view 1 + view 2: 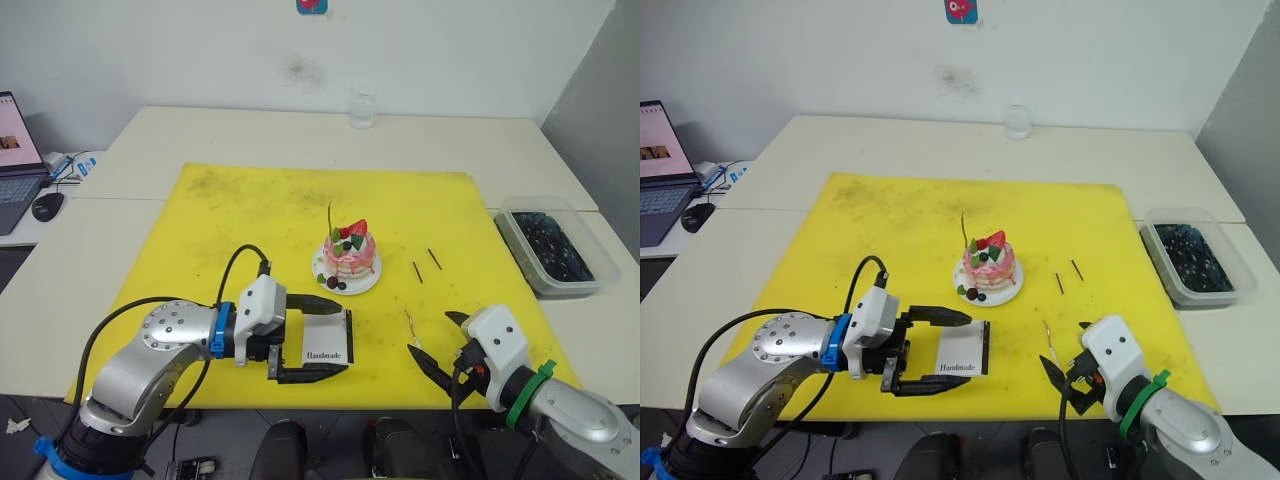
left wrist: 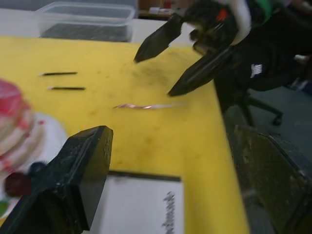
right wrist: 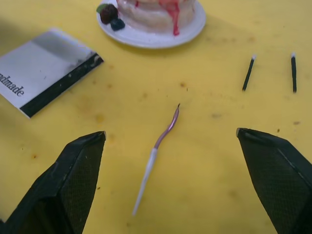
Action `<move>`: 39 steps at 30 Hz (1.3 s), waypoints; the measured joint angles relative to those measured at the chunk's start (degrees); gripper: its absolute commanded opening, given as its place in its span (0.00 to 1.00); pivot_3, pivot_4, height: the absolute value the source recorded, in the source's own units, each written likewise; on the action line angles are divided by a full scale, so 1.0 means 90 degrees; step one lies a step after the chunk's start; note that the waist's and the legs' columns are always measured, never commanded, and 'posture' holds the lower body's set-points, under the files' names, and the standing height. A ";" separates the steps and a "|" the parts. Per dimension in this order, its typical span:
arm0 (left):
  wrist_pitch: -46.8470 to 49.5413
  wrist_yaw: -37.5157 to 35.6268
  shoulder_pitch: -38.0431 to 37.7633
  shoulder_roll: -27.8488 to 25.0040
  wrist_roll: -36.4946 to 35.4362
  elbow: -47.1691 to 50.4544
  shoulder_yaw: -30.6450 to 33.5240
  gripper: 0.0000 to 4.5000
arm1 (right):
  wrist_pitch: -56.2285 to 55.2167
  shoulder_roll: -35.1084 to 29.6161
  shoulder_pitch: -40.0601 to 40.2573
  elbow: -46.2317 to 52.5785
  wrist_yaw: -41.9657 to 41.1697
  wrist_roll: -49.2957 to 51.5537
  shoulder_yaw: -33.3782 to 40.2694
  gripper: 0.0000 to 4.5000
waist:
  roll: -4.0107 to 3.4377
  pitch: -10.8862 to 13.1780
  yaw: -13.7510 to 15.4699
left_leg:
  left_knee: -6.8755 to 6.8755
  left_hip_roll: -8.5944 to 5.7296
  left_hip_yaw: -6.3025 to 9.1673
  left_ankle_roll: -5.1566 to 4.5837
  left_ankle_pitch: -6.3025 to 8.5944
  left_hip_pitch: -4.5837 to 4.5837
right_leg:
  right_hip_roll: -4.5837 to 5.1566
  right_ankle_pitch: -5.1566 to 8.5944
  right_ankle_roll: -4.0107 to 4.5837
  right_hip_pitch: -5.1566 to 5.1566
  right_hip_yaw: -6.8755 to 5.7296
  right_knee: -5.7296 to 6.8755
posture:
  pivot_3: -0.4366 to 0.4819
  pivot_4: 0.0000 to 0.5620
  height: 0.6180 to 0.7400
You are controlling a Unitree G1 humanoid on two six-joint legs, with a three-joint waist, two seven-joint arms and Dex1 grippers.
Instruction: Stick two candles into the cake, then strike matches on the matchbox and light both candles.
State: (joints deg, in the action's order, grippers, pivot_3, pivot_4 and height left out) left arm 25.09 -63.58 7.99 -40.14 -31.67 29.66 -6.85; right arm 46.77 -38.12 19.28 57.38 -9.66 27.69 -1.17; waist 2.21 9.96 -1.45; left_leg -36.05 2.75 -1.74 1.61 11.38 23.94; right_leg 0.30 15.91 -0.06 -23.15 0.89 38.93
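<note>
Yellow mat (image 1: pixel 250 220): one candle (image 1: pixel 329 216) seemingly planted in the cake (image 1: pixel 350 252).
Second candle (image 3: pixel 157 152) lies between the right gripper's (image 3: pixel 170 183) spread fingers; left gripper (image 1: pixel 322 340), jaws apart, straddles the matchbox (image 1: pixel 327 342).

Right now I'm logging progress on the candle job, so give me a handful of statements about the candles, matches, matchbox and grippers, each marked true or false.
1. One candle already stands in the cake. True.
2. The second candle lies flat on the yellow mat. True.
3. The right gripper is shut on that candle. False: its fingers are spread open, with the candle lying between them, untouched.
4. Both matches lie on the mat to the right of the cake. True.
5. The matchbox sits on the cake's plate. False: it lies on the mat between the open fingers of the left gripper.
6. A match is burning. False: no flame is visible.
</note>
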 measured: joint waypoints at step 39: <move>0.0381 0.0046 0.0303 0.0164 -0.0449 0.0512 -0.0467 1.00 | -0.1885 -0.1239 0.0936 -0.1965 -0.3814 -0.0719 0.2903 0.01 | 0.0001 0.0001 0.0122 | 0.0002 -0.0010 0.0000 0.0000 0.0001 -0.0001 | -0.0019 -0.0001 -0.0002 0.0006 0.0000 -0.0007 | 0.48 0.27 1.00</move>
State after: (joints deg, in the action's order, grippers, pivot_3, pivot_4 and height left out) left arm 28.52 -63.16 10.72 -38.66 -35.72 34.26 -11.05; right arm 29.80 -49.27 27.71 39.69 -43.98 21.22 24.96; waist 2.22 9.96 -0.36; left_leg -36.03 2.66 -1.74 1.61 11.39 23.93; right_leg 0.12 15.90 -0.08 -23.09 0.89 38.86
